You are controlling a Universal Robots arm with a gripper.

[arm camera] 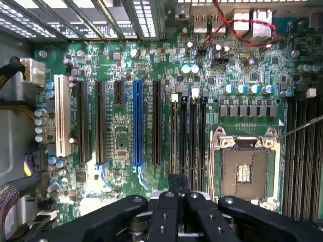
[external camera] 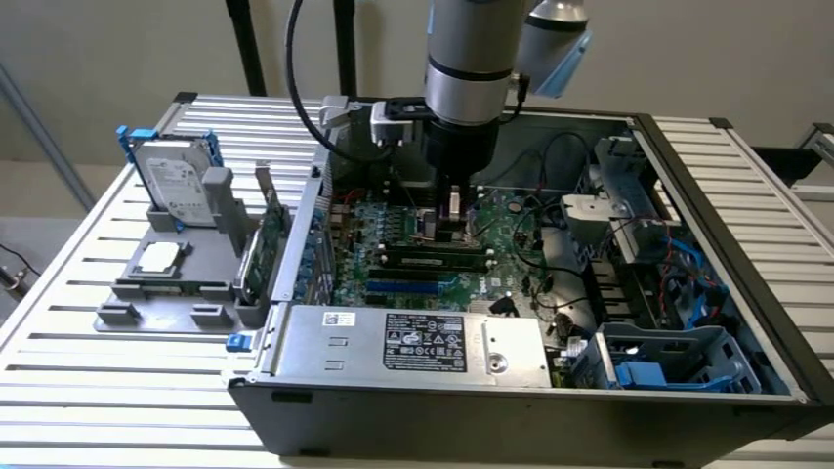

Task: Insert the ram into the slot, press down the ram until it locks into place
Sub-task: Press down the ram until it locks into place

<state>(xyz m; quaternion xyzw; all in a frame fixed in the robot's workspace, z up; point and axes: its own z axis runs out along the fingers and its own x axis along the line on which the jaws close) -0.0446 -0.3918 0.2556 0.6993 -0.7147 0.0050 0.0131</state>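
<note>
The ram (external camera: 435,260) is a long dark stick standing on edge in one of the black memory slots (arm camera: 183,136), between the blue slot (arm camera: 137,126) and the square CPU socket (arm camera: 245,169). In the wrist view its top edge (arm camera: 174,136) runs along the memory slot nearest the blue one. My gripper (external camera: 451,227) hangs straight down over the near end of the ram. Whether it touches the stick I cannot tell. Its black fingers (arm camera: 174,187) are drawn together over the near end of the slots, and the gripper (arm camera: 179,184) is shut with nothing seen between them.
The open PC case (external camera: 521,386) lies on a slatted table. A power supply (external camera: 417,342) fills its front and a drive cage (external camera: 671,357) its right corner. Loose cables (external camera: 548,234) cross the board. A grey fixture with a hard drive (external camera: 176,191) stands at the exterior view's left.
</note>
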